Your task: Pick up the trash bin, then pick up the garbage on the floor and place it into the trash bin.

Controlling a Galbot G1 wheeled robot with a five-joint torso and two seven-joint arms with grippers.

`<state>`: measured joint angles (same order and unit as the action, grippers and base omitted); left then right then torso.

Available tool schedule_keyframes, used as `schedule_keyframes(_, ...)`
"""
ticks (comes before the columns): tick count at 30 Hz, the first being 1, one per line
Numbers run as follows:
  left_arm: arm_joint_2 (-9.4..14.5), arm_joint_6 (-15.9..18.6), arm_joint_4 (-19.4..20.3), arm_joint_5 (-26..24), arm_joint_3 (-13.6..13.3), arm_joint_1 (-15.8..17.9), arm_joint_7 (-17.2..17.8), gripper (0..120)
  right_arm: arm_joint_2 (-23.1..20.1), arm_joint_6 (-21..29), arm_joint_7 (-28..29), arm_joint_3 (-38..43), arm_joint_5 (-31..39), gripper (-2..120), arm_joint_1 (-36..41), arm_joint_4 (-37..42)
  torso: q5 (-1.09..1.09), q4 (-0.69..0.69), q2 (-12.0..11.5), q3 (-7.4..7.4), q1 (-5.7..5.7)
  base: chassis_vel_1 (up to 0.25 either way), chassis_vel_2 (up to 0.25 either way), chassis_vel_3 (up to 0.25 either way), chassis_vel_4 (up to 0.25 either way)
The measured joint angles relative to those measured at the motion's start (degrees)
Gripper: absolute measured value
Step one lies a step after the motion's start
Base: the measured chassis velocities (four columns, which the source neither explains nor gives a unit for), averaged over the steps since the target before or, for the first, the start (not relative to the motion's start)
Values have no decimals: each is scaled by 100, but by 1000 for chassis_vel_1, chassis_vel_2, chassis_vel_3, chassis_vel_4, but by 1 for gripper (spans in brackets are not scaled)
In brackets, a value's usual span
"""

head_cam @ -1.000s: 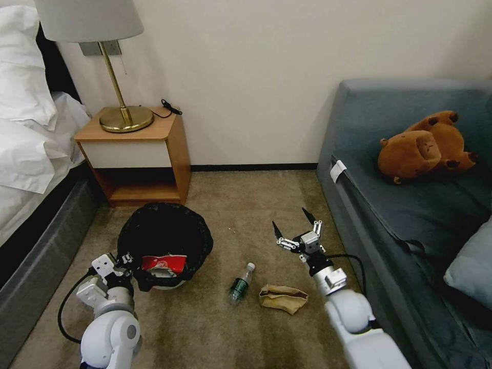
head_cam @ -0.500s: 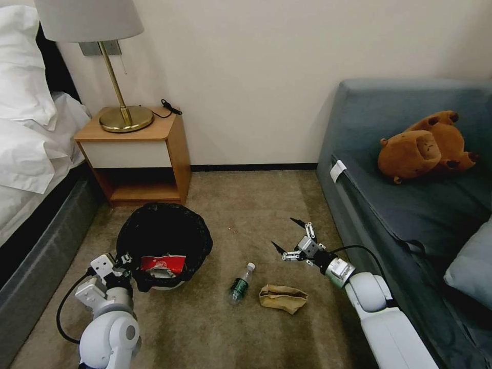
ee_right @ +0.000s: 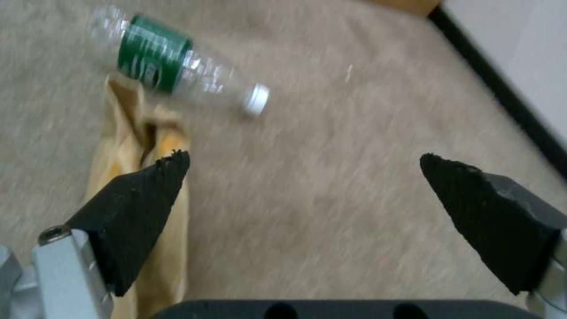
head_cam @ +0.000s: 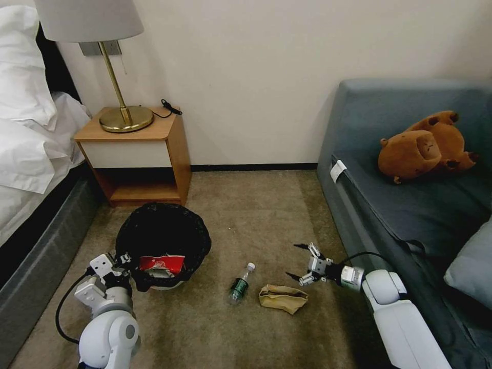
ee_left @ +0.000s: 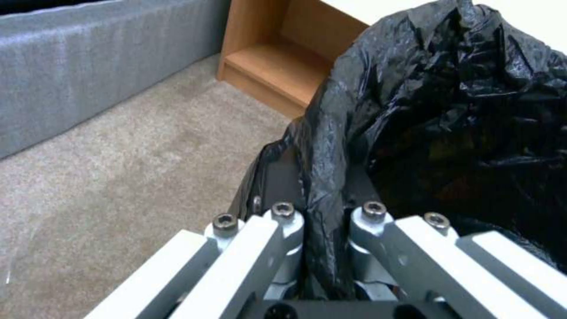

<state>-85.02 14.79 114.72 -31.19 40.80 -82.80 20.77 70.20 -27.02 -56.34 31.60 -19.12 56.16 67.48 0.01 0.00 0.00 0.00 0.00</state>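
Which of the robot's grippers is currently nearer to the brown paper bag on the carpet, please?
Right. The right gripper, open, hovers just beside the brown paper bag, on the sofa side. The left gripper is clamped on the trash bin rim, beyond the bottle.

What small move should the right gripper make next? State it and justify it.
Probably ease the open right gripper down and toward the brown paper bag. Its fingers are spread with one tip at the bag's edge, nothing held. The left gripper holds the trash bin by its rim.
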Motion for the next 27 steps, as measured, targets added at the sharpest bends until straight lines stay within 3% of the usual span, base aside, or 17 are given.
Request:
schedule_keyframes(7,-22,0,4,19,-1,2,3,4,-16,-31,-376,8,319,100,-206,-934,1,3,0,0,0,0,0,0,0)
schedule_keyframes(27,-47,-1,64,24,19,-60,16,4,38,-246,-153,-164,145,100,-364,-1962,-1,0,0,0,0,0,0,0,0)
